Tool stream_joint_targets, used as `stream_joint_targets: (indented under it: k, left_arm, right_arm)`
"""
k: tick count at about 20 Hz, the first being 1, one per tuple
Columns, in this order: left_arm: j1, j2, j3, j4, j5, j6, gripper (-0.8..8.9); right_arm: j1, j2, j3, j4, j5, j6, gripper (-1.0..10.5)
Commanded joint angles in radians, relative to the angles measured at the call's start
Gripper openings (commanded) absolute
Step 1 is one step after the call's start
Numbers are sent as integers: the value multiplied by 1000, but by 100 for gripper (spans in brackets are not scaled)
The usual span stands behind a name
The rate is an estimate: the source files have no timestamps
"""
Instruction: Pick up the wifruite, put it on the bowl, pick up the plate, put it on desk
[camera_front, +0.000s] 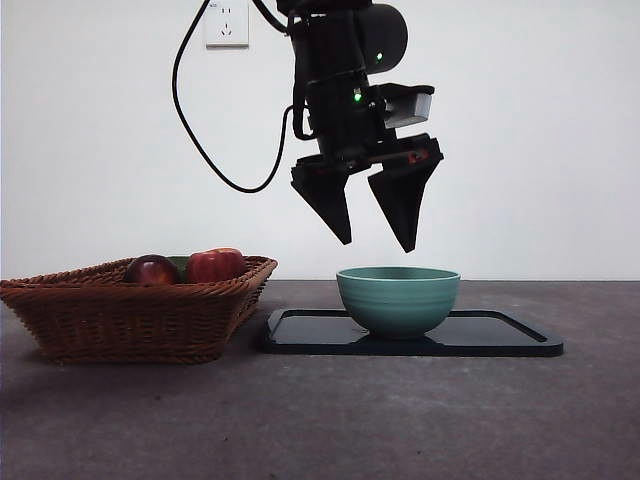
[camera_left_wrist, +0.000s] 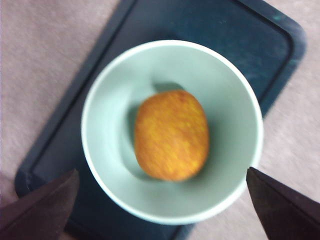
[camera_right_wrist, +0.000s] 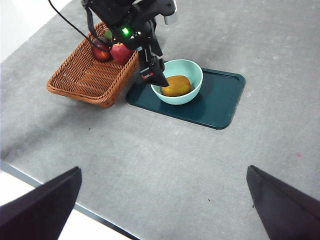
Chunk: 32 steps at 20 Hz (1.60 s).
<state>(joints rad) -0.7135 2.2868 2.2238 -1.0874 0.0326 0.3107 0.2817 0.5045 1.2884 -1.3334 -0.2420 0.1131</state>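
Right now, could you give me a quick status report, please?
Left gripper open, empty, above bowl. Right gripper open, high, waiting. Wifruite in bowl, on dark tray. Nothing in the way.

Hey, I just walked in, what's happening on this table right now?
The left gripper hangs open just above the bowl, holding nothing. The wifruite lies inside the bowl, and the bowl stands on a dark tray on the desk. Beside the tray is a wicker basket with a red apple and a dark maroon fruit in it. The right gripper waits open, high over the desk.
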Motion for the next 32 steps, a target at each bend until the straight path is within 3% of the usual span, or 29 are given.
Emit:
stream_joint_targets:
  k: [1,24,27,30,32]
  left_arm:
    - [0,57,36,21,5,29,593]
    - [-7,148,36,86,28,44,578]
    - [-10,173,36,89,27,45,495]
    - [-12,188,36,91,27,46,486]
    - [-15,188,37,100,17,55,374]
  right_arm:
    - [4,3,13,-46,-2,14,579]
    - [4,3,13,-58,1,13,579]
    - [4,3,13,-58,7,11,579]
    - [4,3,13,-56,7,10,579]
    - [4,3,13,-55,7,10,579]
